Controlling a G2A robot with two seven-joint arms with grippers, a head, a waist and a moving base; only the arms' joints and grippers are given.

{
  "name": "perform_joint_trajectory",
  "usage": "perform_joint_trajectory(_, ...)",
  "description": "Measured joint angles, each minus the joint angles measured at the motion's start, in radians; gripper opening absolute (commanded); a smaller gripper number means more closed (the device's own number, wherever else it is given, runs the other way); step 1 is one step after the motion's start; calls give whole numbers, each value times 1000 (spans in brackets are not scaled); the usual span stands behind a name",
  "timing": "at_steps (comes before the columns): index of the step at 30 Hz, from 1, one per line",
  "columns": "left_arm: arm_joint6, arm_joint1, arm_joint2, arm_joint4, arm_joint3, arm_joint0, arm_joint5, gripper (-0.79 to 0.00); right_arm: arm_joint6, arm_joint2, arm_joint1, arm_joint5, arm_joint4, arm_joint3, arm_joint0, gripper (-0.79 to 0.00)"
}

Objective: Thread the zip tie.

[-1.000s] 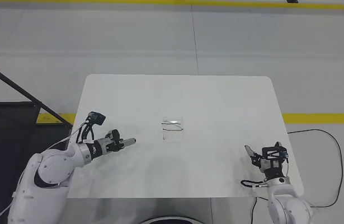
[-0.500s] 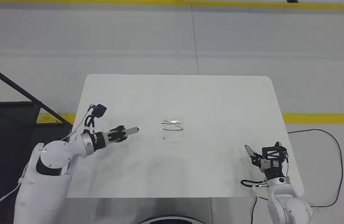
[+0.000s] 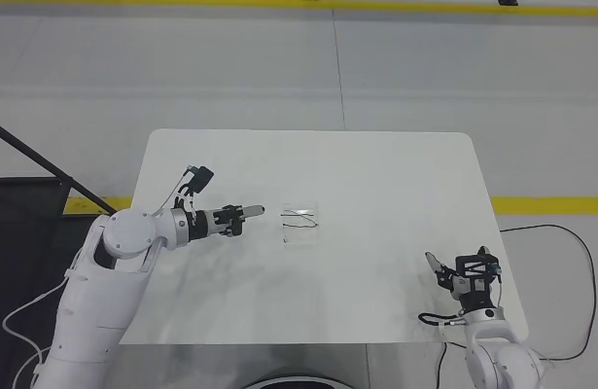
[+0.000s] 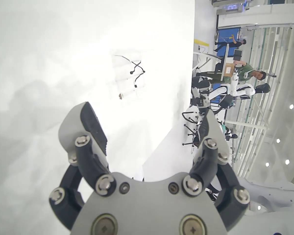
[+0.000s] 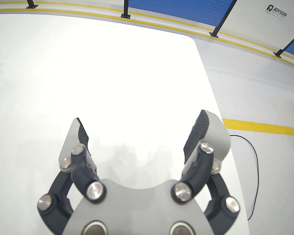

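Nearest, at the lower right of the top view, the right gripper (image 3: pixel 459 263) sits over the front edge of the table (image 3: pixel 376 165), its jaws spread with nothing between them. Farther up, left of centre, the left gripper (image 3: pixel 248 210) points toward the middle of the frame, and its wrist view shows the jaws likewise spread and empty. Just beyond its tip, at the table's centre, the zip tie (image 3: pixel 299 218) lies as thin black crossing strands on a clear tray (image 3: pixel 290 239), apart from both grippers.
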Motion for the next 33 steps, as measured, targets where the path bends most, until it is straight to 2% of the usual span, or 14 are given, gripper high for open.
perform_joint_trajectory(10,1,0,0,0,0,0,0,0,0,0,0,0,0,0,0,0)
perform_joint_trajectory(14,41,-1,17,2,-9,9,9,0,0,0,0,0,0,0,0,0)
perform_joint_trajectory(33,59,7,88,39,9,-45,62,0,0,0,0,0,0,0,0,0)
